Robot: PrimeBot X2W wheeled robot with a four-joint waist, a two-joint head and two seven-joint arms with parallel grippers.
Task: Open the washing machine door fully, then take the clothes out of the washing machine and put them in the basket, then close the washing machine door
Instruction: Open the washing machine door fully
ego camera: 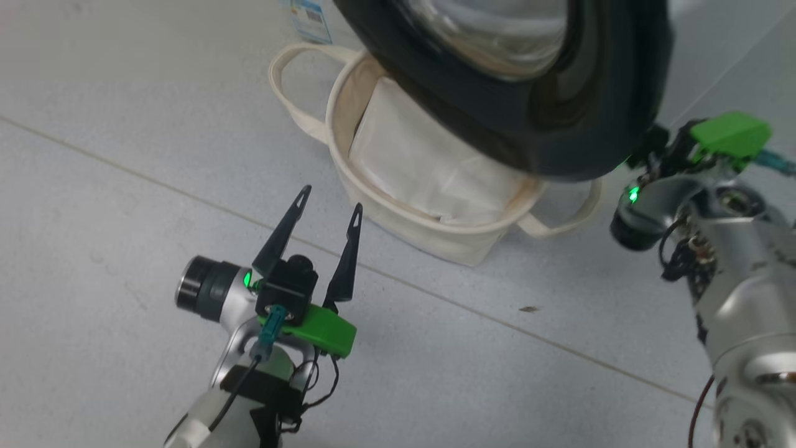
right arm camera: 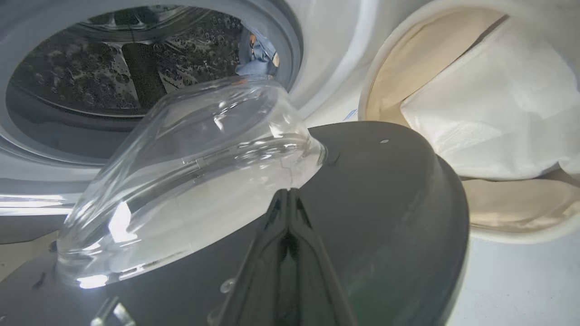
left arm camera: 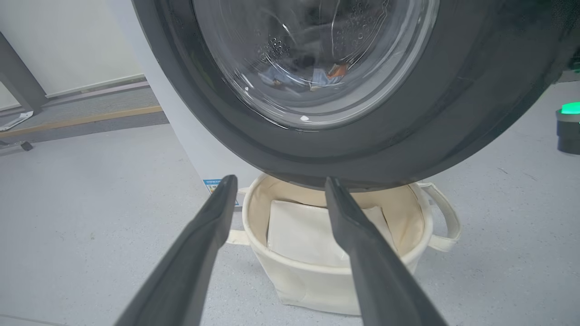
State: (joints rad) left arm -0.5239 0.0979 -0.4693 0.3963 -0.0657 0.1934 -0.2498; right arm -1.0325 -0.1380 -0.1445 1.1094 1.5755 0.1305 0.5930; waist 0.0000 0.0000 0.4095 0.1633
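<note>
The washing machine door (ego camera: 497,118) stands partly open, its black rim hanging over the basket (ego camera: 398,214). My left gripper (ego camera: 331,199) is open and empty above the floor, short of the basket (left arm camera: 317,276) and pointing at the door (left arm camera: 453,113). My right gripper (right arm camera: 287,192) is shut, with its tips against the door's dark inner face (right arm camera: 385,190) beside the bulging glass (right arm camera: 195,172). The clothes (right arm camera: 258,54) lie in the washing machine (right arm camera: 90,72) drum, at the grey ring's edge. Through the glass they show as a blue and orange bundle (left arm camera: 312,77).
A plain white folded sheet (left arm camera: 308,231) lies inside the basket. The machine's white side (left arm camera: 190,140) carries a small blue label (left arm camera: 212,185). A grey post (left arm camera: 18,77) stands far left. Open grey floor (ego camera: 124,186) spreads around my left arm.
</note>
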